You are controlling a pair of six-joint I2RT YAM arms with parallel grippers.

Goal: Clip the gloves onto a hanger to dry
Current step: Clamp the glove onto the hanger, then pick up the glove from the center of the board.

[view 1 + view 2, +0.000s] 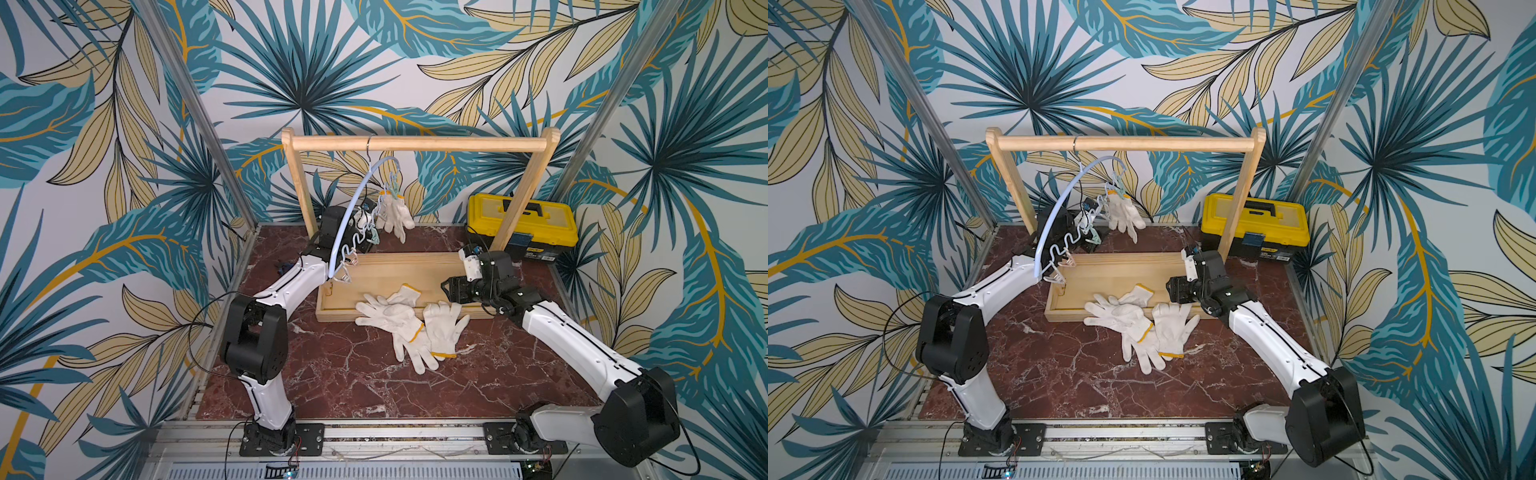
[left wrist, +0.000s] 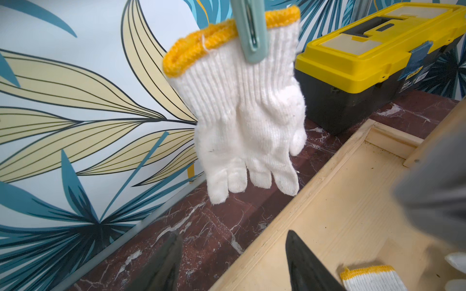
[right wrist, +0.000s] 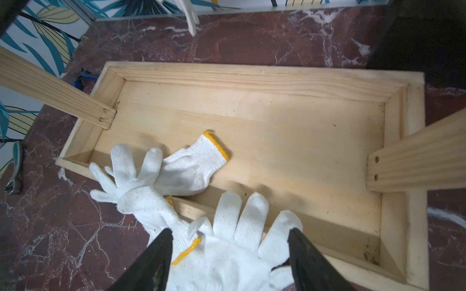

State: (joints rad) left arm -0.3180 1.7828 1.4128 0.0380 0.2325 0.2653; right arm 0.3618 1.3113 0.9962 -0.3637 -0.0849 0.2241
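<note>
A dark red marble tabletop (image 1: 353,374) is enclosed by walls printed with leaves. At its far half a light wooden rack (image 1: 415,145) is set, and its two uprights are screwed into a shallow wooden tray (image 3: 277,83). A yellow and black toolbox (image 1: 521,220) is placed behind the rack's right upright, against the back wall.

The hanger (image 1: 348,216) is hooked on the rack's round rail by its metal hook. It is tilted steeply, so that its lower end is brought down near the tray's left end, in front of the left arm. One glove (image 2: 247,126) is hung from it with fingers pointing down, and its yellow cuff is pinched by a pale green clip (image 2: 252,32). The other clips are seen dangling along the bar with nothing in them.

The loose gloves (image 1: 399,324) are heaped across the tray's front rim. One (image 3: 191,168) is laid inside the tray, and the others are overlapped on the rim and the marble.

The left gripper (image 2: 232,252) is held beside the hung glove, jaws parted, with nothing grasped. The right gripper (image 3: 230,234) is poised over the nearest glove (image 3: 242,239) of the heap. Its jaws are spread wide to either side of that glove's fingers, and nothing is gripped. Contact with the glove is not made.
</note>
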